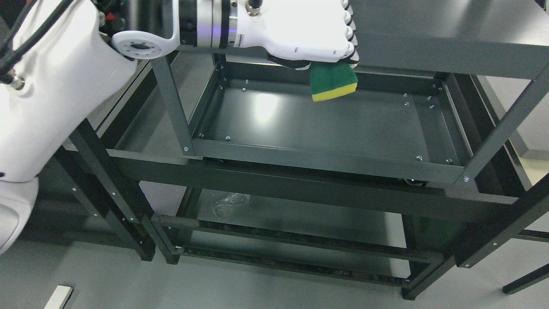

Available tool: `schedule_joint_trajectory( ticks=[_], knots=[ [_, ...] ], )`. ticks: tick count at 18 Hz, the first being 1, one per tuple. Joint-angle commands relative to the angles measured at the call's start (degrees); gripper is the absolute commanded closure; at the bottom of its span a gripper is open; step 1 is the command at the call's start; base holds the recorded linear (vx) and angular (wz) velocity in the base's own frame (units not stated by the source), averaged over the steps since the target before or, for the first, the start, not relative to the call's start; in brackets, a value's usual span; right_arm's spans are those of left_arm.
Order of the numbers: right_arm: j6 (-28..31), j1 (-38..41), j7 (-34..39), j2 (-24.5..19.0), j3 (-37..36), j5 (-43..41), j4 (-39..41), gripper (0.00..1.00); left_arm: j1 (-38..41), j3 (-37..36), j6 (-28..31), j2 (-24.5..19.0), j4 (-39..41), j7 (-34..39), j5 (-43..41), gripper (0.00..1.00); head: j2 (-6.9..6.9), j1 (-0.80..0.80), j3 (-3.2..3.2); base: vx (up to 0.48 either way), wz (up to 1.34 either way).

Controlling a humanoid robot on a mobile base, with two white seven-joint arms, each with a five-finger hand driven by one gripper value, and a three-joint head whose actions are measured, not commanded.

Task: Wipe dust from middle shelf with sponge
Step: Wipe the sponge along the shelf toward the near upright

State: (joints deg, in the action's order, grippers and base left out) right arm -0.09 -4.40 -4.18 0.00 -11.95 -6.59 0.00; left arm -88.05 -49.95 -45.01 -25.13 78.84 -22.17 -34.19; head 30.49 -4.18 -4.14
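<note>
Currently, left robot hand (300, 32): entering from the upper left on a white arm, fingers curled down and gripping the sponge (333, 82) by its upper part. Right robot hand: not showing in the head view.

Sponge: green scouring layer facing the camera, yellow foam strip along the lower edge, hanging tilted below the knuckles. It is held in front of the top shelf's front edge, well above the middle shelf (326, 124). It is not touching the metal of the tray but hanging well clear of it.

Middle shelf: dark grey metal tray with a raised lip and small bolts at the corners, carrying nothing. A bright patch of reflected light is lying on its left half. No dust line or wiped streak is showing, so cleaned and uncleaned areas cannot be told apart.

Top shelf (450, 25): flat dark panel, running just behind and beside the hand.

Bottom shelf (300, 219): holding a crumpled clear wrapper (227, 202) at the left.

Progress, as a judgement: grasp done, sponge brought to the shelf; the wiping itself is looking barely started, with the front, left and right areas of the tray apparently still waiting for passes.
</note>
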Motion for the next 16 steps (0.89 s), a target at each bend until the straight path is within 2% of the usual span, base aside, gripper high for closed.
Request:
schedule_joint_trajectory(
  ticks=[1, 4, 8, 16],
  knots=[
    [4.1, 0.0, 0.0, 1.0, 0.0, 0.0, 1.0, 0.00, 1.6, 0.3, 0.0, -17.0, 9.9, -0.1, 3.8, 1.00, 0.00, 0.00, 0.00, 0.000, 0.00],
    [4.2, 0.0, 0.0, 1.0, 0.0, 0.0, 1.0, 0.00, 1.8, 0.5, 0.0, -22.6, 11.5, 0.0, 5.4, 1.00, 0.00, 0.00, 0.00, 0.000, 0.00],
    [4.1, 0.0, 0.0, 1.0, 0.0, 0.0, 1.0, 0.00, 1.9, 2.0, 0.0, -27.5, 12.3, -0.1, 6.2, 1.00, 0.00, 0.00, 0.00, 0.000, 0.00],
    [4.1, 0.0, 0.0, 1.0, 0.0, 0.0, 1.0, 0.00, 8.1, 8.8, 0.0, -38.0, 13.4, -0.1, 8.6, 1.00, 0.00, 0.00, 0.00, 0.000, 0.00]
  ],
)
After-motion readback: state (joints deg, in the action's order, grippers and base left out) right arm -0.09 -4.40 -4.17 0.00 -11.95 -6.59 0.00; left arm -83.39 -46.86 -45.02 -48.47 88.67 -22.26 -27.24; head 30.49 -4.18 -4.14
